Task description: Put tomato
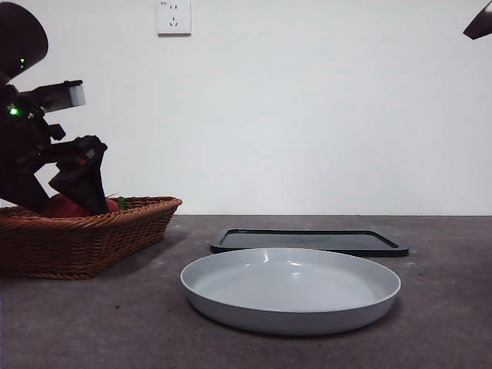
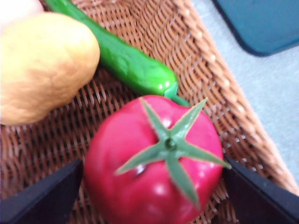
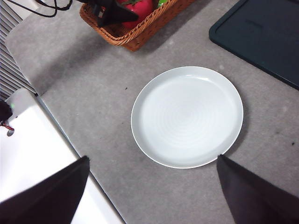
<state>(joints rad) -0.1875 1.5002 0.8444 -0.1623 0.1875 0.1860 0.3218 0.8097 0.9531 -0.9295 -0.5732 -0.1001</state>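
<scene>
We find the left hand [image 1: 81, 181] lowered into the wicker basket [image 1: 115, 231] at the left side of the table [image 1: 446, 307]. Its jaws are spread, one on each side of the tomato [image 2: 152, 163], close against its flanks; we cannot tell whether they actually touch it. The tomato sits on the basket floor, green stem star facing up toward the wrist camera. Just beside it lies a green cucumber [image 2: 126, 63], its tip close to the tomato, and past that an orange-yellow fruit [image 2: 42, 65]. In the front view only a sliver of red shows above the basket rim, behind the dark hand.

We note a pale grey plate [image 1: 290, 288] near the table's middle, well apart from the basket. Behind it lies a flat dark tray [image 1: 307, 241].

The right hand [image 3: 152, 191] hangs high over the table, jaws spread wide, holding nothing, with the plate below it. In the front view it shows only as a black tip at the upper corner.
</scene>
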